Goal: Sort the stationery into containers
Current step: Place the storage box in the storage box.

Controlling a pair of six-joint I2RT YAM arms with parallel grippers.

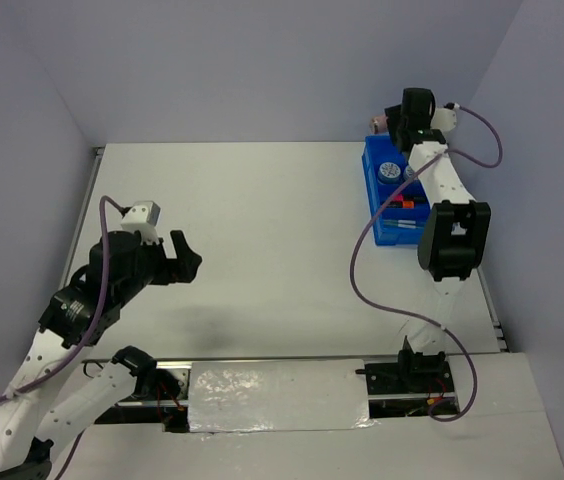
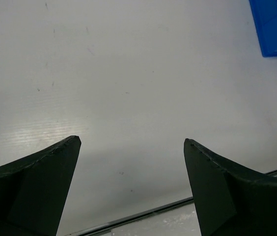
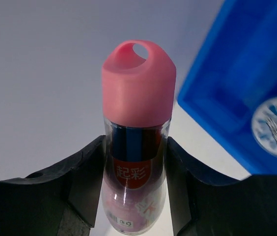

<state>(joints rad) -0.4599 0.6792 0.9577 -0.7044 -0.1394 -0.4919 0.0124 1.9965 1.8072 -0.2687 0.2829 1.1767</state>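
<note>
Right tool (image 3: pixel 134 142) has the pink bottle (image 3: pixel 137 83) clamped between its two black fingers (image 3: pixel 87 172), jaws partly closed and pressed against the clear body on both sides, just under the pink cap. The bottle's red label sits right in the gap and the cap with its loop pokes out beyond the fingertips. And there's the blue tray (image 3: pixel 256 64), just off to the right of the bottle in the wrist view, close but not touching, so the bottle is outside the tray wall. One round blue-white tub (image 3: pixel 276 125) lies inside a tray compartment. From the top camera, the right arm is stretched out to the far right corner of the bench (image 1: pixel 262 220), with the tool at the far end of the tray. Whether the bottle's base touches the bench, cannot tell. Over on the other side, the left tool (image 2: pixel 132 142) gapes wide with nothing in it, above bare bench, well apart from the tray.
</note>
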